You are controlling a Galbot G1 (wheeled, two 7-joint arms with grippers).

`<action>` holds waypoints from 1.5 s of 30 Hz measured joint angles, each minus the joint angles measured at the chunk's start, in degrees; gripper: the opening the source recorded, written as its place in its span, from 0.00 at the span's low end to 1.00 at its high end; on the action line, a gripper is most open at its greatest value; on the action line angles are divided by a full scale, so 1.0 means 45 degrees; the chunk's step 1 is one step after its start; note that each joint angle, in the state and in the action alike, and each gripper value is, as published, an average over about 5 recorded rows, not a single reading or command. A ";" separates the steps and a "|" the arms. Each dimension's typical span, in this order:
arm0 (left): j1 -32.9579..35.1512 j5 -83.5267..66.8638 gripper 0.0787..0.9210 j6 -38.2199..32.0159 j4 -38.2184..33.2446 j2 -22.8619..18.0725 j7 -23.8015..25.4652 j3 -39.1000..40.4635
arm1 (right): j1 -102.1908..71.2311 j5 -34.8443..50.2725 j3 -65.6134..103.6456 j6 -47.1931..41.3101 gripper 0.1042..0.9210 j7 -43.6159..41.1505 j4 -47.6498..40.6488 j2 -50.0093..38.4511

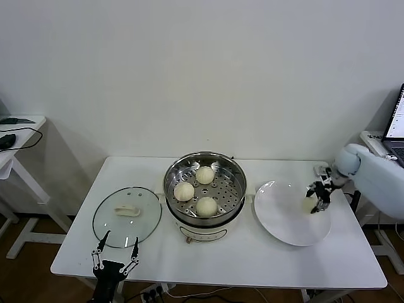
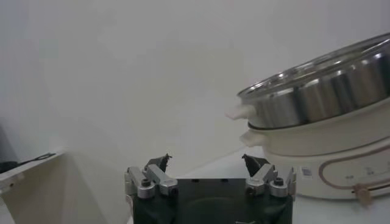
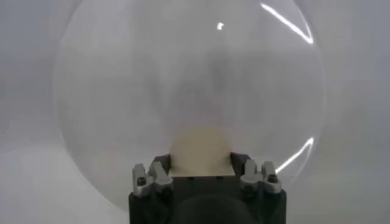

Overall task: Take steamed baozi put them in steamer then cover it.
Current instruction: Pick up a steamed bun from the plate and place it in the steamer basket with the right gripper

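Last bun (image 1: 309,204), on the white plate (image 1: 284,224) by the desk's (image 1: 208,262) right edge, framed between the right hand's (image 1: 320,201) fingers; whether merely apart around it or clamped, cannot tell. Near front-left corner, left hand (image 1: 115,254) idle, fingers apart. Just behind it, lid (image 1: 127,213) flat. Mid-desk, steamer (image 1: 204,187) with three buns, left of the plate. Likely next: carry leftward.
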 measured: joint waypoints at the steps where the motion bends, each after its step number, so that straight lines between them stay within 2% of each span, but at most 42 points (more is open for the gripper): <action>1: -0.0012 0.0000 0.88 0.0003 -0.0006 0.0003 -0.0002 0.0021 | 0.0284 0.0159 -0.0142 -0.0042 0.68 -0.0161 0.0172 0.0008; 10: -0.0124 0.0015 0.88 -0.0006 -0.0105 -0.0034 -0.0078 0.0234 | 0.3572 0.2285 -0.2080 -0.0625 0.68 -0.1373 0.1876 0.0886; 20: -0.0207 0.0018 0.88 0.0016 -0.0204 0.0024 -0.0184 0.0197 | 0.5951 0.4105 -0.3906 -0.1375 0.66 -0.1550 0.3465 0.2774; 32: -0.0249 0.0032 0.88 -0.0074 -0.0242 -0.0043 -0.0323 0.0107 | 0.6389 0.4407 -0.5222 -0.2066 0.66 -0.0801 0.4314 0.4631; 45: -0.0304 0.0032 0.88 -0.0129 -0.0185 -0.0041 -0.0346 -0.0003 | 0.5637 0.3978 -0.5845 -0.2335 0.65 -0.0183 0.4282 0.5444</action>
